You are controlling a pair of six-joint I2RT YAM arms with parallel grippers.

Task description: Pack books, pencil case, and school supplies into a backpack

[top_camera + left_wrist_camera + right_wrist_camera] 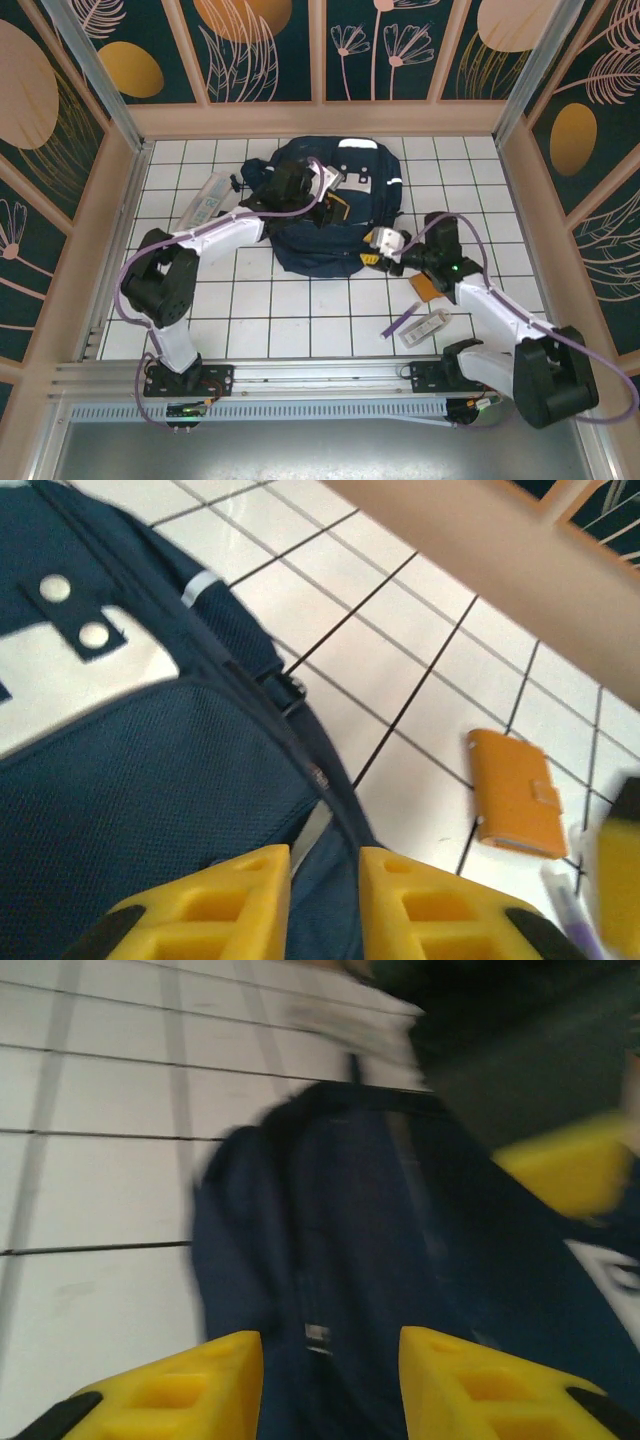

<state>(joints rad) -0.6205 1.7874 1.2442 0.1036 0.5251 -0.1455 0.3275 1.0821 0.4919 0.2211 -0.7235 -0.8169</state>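
The navy backpack (335,215) lies in the middle of the tiled table. My left gripper (337,207) is over its top; in the left wrist view its yellow fingers (250,880) stand a narrow gap apart, with the backpack's (150,780) seam running between them. My right gripper (380,248) is at the bag's near right corner, open over blurred navy fabric (330,1260). A small orange book (428,287) (515,792) lies on the tiles right of the bag. A purple pen (403,320) and a clear pack (432,324) lie nearer the front. The pencil case is the clear pack beside the pen.
Another long clear pack (208,200) lies at the back left beside the bag. Wooden walls (320,118) close the table in at the back and on both sides. Bare tiles (290,310) stretch in front of the bag.
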